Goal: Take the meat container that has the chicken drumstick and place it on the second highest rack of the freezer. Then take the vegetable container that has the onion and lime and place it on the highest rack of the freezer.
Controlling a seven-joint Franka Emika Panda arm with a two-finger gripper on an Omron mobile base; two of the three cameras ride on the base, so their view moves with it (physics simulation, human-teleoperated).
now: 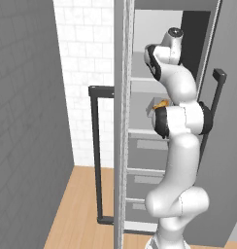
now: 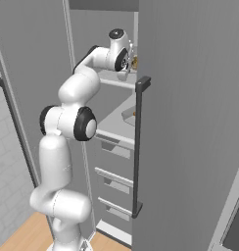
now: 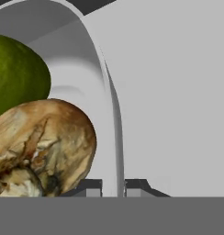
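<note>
left base view looks past a tall grey freezer with its door swung open, pale flat shelves above and grey drawer fronts lower down. a long dark bar handle runs down the door edge in the right base view. the white robot arm, smooth and rounded with dark joints, reaches high into the upper part of the cabinet.

on a middle shelf, partly hidden behind the arm, sits a pale tray with a small golden-orange chicken drumstick in it. whether that shelf is the second highest cannot be told for sure, but the first half of the task looks done.

the second half looks close to finished. the gripper is up at a high shelf, and the hand view shows its two dark tips pinched on the thin upright wall of a white container, a smooth, matt, plastic-looking box with a rounded corner. so the jaws are narrow and holding the container by its rim. inside lie a glossy dark-green lime, round and lightly dimpled, and just beside it an onion, round, tan, with papery, flaky brown skin and a darker tuft.

what seems left is to set the container down, if it is not resting already, let go, and draw the arm out. whether it touches the shelf cannot be told.
</note>
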